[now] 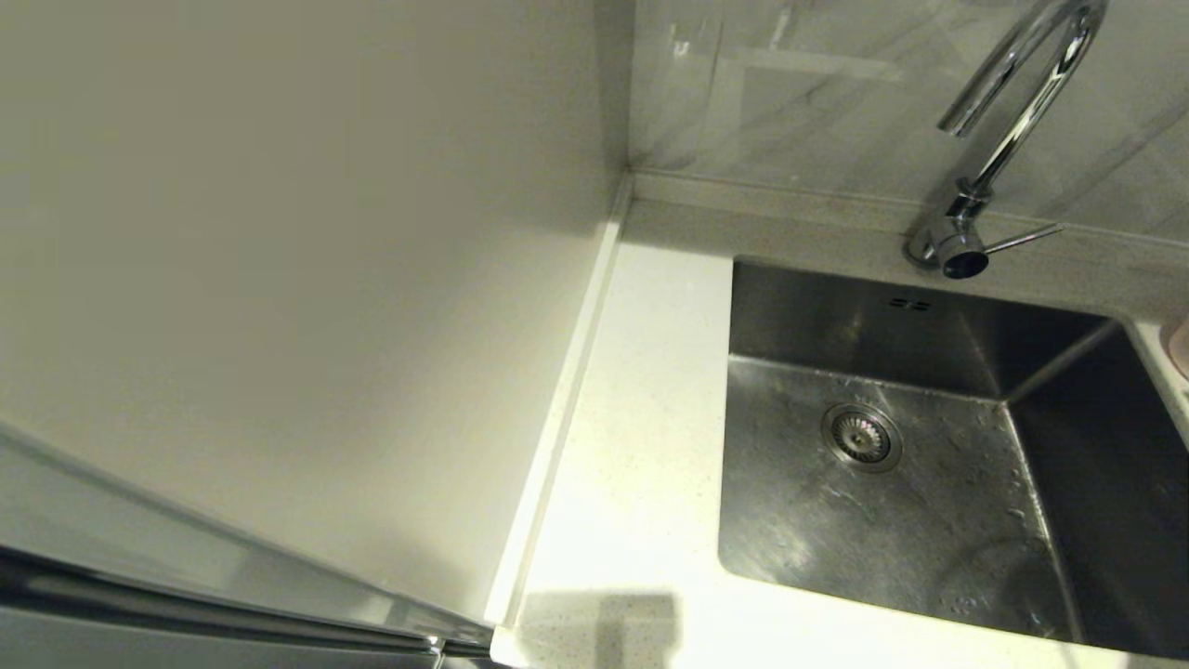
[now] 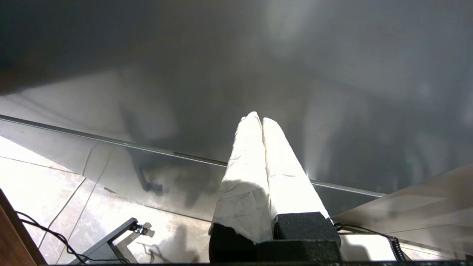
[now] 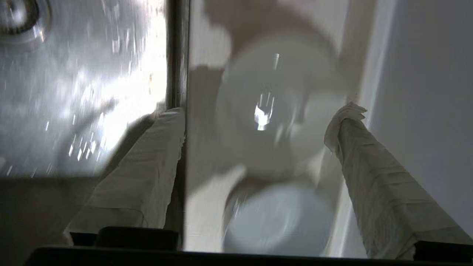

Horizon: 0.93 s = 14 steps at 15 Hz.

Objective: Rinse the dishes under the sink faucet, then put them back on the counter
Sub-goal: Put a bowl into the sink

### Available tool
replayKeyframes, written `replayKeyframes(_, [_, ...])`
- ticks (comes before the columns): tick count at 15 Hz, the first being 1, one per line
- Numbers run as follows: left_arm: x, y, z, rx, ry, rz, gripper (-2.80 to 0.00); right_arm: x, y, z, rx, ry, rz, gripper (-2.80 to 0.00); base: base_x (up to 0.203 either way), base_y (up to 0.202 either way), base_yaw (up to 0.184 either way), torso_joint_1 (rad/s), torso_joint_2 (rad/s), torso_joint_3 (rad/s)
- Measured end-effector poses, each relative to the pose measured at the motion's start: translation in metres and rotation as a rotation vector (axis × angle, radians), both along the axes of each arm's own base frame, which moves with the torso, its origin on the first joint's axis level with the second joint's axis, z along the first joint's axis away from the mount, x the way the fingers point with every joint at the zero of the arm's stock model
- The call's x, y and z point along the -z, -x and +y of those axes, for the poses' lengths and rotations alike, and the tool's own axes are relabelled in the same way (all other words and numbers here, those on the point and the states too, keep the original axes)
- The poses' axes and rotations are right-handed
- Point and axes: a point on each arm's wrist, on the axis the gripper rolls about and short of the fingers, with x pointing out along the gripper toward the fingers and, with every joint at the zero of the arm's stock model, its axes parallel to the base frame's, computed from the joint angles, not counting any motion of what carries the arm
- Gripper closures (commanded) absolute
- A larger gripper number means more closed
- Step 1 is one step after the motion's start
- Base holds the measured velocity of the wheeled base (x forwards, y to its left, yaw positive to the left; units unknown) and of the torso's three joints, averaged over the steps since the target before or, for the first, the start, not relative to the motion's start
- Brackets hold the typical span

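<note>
From the head view, the sink lies wet and bare around its strainer, the faucet arches over its back edge with no water visibly running, and the white surface flanks the basin; a sliver of a pale pink dish peeks in at the frame's right edge, and neither arm shows here. In the left wrist view, the left hand hangs parked over the floor, its padded fingers pressed together on nothing. In the right wrist view, the right hand hovers above the surface beside the sink, its fingers spread wide with nothing between them; below the gap sit a white bowl and, nearer the wrist, a pale bluish bowl, both resting on the surface, blurred. The step in hand looks like reaching to pick up a dish, the fingers opening for the grasp. Next, the arm would need to lower and close on a bowl, then take it to the sink for rinsing.
</note>
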Motion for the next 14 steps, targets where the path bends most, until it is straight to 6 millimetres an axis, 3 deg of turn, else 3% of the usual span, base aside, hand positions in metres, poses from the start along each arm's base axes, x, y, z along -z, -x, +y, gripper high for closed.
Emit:
replayKeyframes(3, [0.0, 0.0, 0.0, 0.0, 0.0, 0.0, 0.0, 0.007, 0.011, 0.015, 0.008, -0.117, 0.081, -2.8, 0.0, 0.0, 0.0, 0.0, 0.0, 0.0])
replayKeyframes(7, [0.0, 0.0, 0.0, 0.0, 0.0, 0.0, 0.0, 0.024, 0.009, 0.014, -0.023, -0.192, 0.098, -2.8, 0.0, 0.0, 0.0, 0.0, 0.0, 0.0])
replayKeyframes(14, [0.0, 0.0, 0.0, 0.0, 0.0, 0.0, 0.0, 0.056, -0.012, -0.017, -0.028, -0.198, 0.099, -2.8, 0.0, 0.0, 0.0, 0.0, 0.0, 0.0])
